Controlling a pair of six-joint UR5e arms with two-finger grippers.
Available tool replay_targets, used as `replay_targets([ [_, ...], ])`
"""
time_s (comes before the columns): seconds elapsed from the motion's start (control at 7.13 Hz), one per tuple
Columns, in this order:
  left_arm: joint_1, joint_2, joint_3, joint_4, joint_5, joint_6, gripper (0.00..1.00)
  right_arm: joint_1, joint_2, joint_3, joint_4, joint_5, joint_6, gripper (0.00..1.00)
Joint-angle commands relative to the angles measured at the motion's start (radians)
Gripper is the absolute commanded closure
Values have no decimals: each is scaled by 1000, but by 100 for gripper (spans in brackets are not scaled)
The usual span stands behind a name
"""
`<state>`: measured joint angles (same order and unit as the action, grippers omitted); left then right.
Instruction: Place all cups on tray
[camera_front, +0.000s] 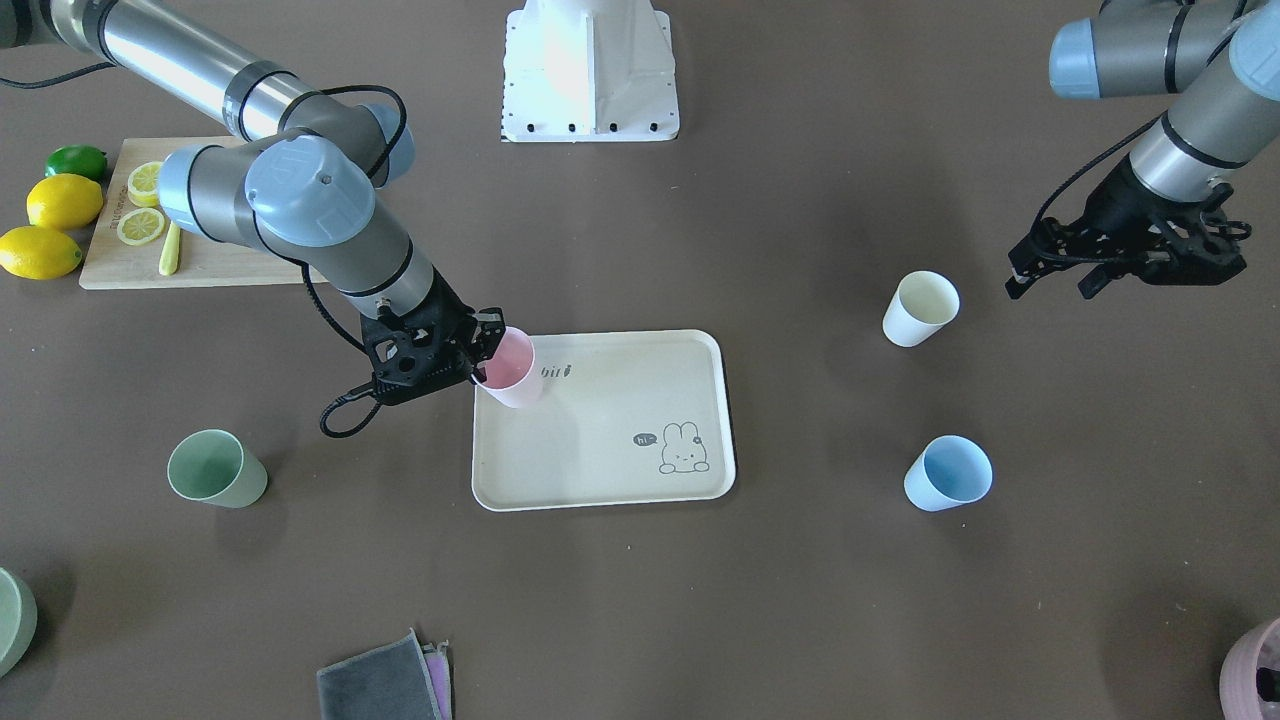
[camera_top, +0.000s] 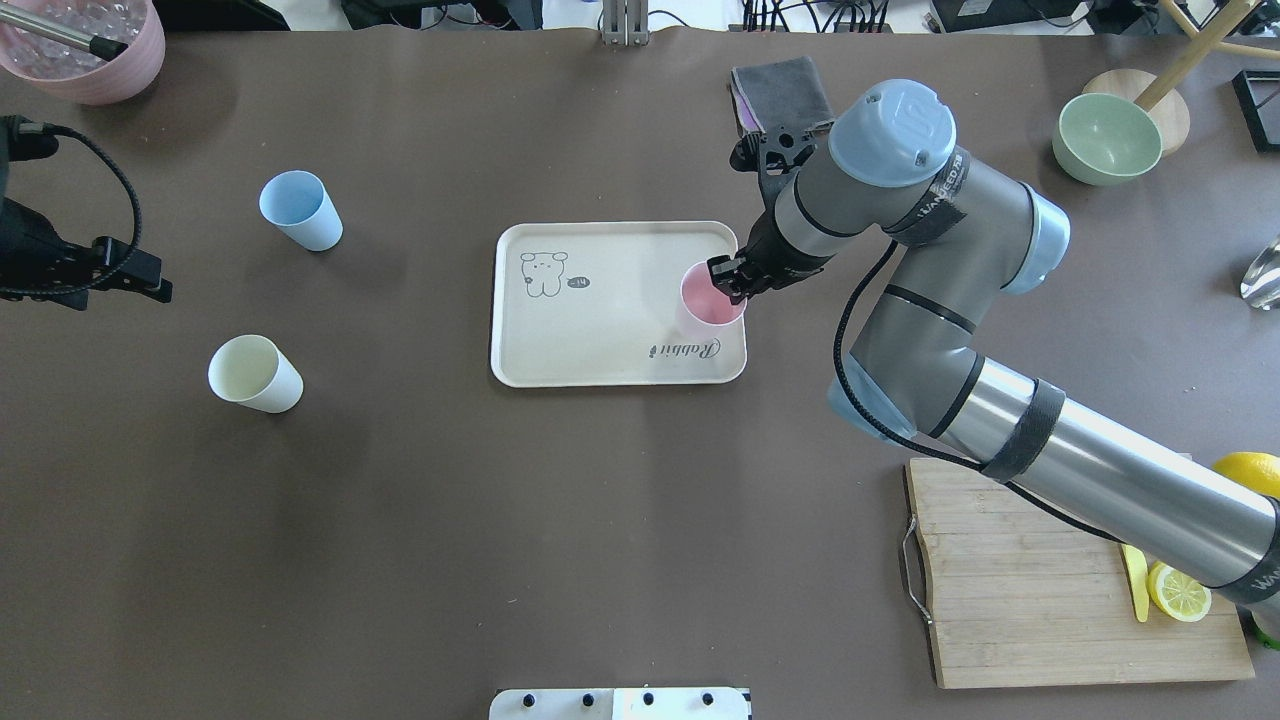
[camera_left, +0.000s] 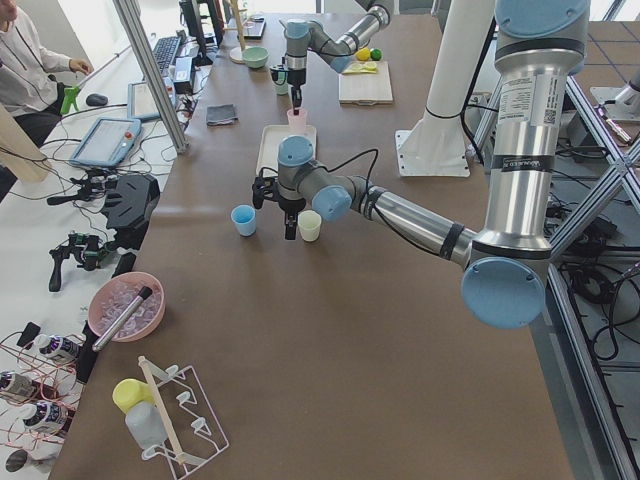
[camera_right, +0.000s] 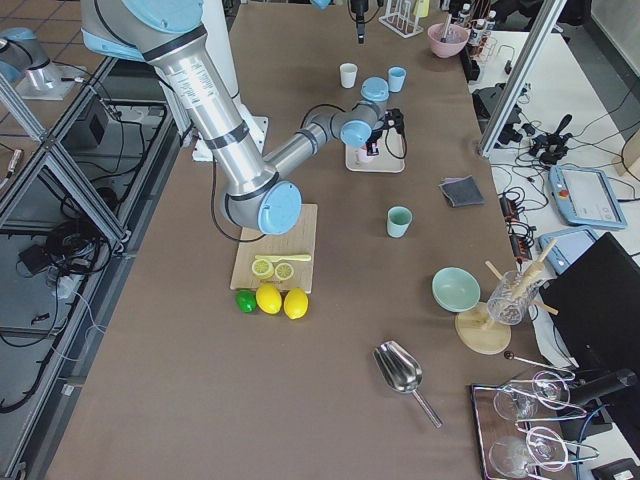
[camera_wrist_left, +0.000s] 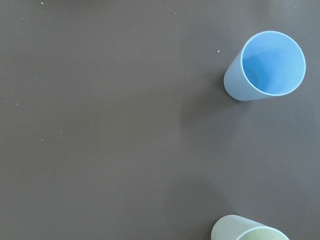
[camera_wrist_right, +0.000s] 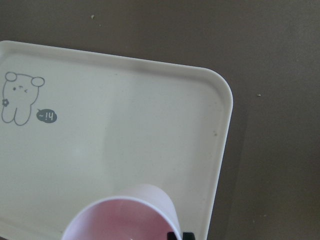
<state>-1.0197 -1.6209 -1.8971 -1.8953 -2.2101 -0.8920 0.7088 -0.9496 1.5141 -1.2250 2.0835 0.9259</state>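
Note:
The cream tray (camera_front: 600, 440) with the rabbit drawing lies mid-table; it also shows in the overhead view (camera_top: 600, 330) and the right wrist view (camera_wrist_right: 125, 125). My right gripper (camera_front: 485, 355) (camera_top: 728, 285) is shut on the rim of a pink cup (camera_front: 512, 368) (camera_top: 708, 300) (camera_wrist_right: 125, 217), holding it over the tray's corner by the "Rabbit" script. A cream cup (camera_front: 920, 308) (camera_top: 254, 373) and a blue cup (camera_front: 948, 473) (camera_top: 299, 210) (camera_wrist_left: 267, 66) stand on the table near my left gripper (camera_front: 1050, 285), which is open and empty. A green cup (camera_front: 215, 468) stands on the table off the tray.
A wooden cutting board (camera_top: 1040, 590) with lemon slices, whole lemons (camera_front: 62, 200) and a lime sits on my right side. A green bowl (camera_top: 1105, 138), folded cloths (camera_front: 385, 680), a pink bowl (camera_top: 85, 45) and the robot base (camera_front: 590, 70) line the table edges.

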Motion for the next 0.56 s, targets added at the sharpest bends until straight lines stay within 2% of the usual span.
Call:
replay_targets([
  [0.0, 93, -23, 9, -1, 13, -68, 2, -11, 11, -3, 2, -17, 5, 25],
  [0.14, 131, -24, 26, -5, 60, -70, 2, -11, 12, 1, 2, -17, 8, 0],
  [0.28, 162, -30, 48, -8, 88, -70, 3, 0, 15, 1, 1, -16, 11, 0],
  [0.42, 167, -36, 59, -8, 89, -70, 9, 17, 15, 12, -1, -4, 11, 0],
])
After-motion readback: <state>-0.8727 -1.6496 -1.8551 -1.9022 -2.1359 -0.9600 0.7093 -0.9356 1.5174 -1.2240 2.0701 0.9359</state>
